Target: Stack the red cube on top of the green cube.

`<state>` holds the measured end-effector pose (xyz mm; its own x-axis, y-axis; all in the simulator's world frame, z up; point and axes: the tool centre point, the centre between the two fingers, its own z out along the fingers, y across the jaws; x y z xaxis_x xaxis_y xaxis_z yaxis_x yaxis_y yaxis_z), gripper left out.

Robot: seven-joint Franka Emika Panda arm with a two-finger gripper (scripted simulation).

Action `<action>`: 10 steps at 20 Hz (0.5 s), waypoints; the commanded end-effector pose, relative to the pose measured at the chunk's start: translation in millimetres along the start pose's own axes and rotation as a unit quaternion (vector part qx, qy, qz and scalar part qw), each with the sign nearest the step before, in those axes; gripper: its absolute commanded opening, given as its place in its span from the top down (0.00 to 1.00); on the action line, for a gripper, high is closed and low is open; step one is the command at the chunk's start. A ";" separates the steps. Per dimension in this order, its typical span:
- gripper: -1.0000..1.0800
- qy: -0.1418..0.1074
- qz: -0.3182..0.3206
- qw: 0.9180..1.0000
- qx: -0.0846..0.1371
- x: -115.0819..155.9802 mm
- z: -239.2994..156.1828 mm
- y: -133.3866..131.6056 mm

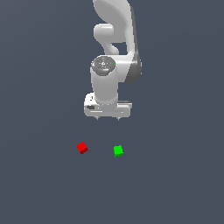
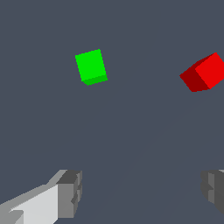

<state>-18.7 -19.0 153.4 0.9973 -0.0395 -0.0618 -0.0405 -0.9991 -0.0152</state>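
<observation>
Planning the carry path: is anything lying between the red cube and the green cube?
Nothing. In the exterior view, the stretch between the red cube and the green cube is bare grey floor; the wrist view shows the same.

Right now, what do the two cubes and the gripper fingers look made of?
Red cube: flat matte, untextured; material unclear in this render.
Green cube: same plain matte look.
Fingers: grey, ridged pads, possibly rubber or plastic.
</observation>
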 end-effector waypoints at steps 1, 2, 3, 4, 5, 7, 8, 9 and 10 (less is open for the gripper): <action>0.04 0.000 0.000 1.000 0.000 0.0 0.0 0.0; 0.04 0.000 0.000 1.000 0.000 0.0 0.0 0.0; 0.04 0.000 -0.001 1.000 0.000 0.1 0.2 0.5; 0.04 0.000 -0.002 1.000 0.000 0.3 0.5 1.1; 0.04 0.000 -0.004 1.000 0.000 0.6 1.0 2.0; 0.04 0.001 -0.009 1.000 -0.001 1.3 2.2 4.5; 0.04 0.001 -0.012 1.000 -0.001 1.8 3.0 6.1; 0.04 0.001 -0.016 1.000 -0.001 2.4 3.9 8.0; 0.04 0.002 -0.021 1.000 -0.001 3.1 4.9 10.1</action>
<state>-16.9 -26.1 149.7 0.9982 -0.0091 -0.0588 -0.0100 -0.9998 -0.0154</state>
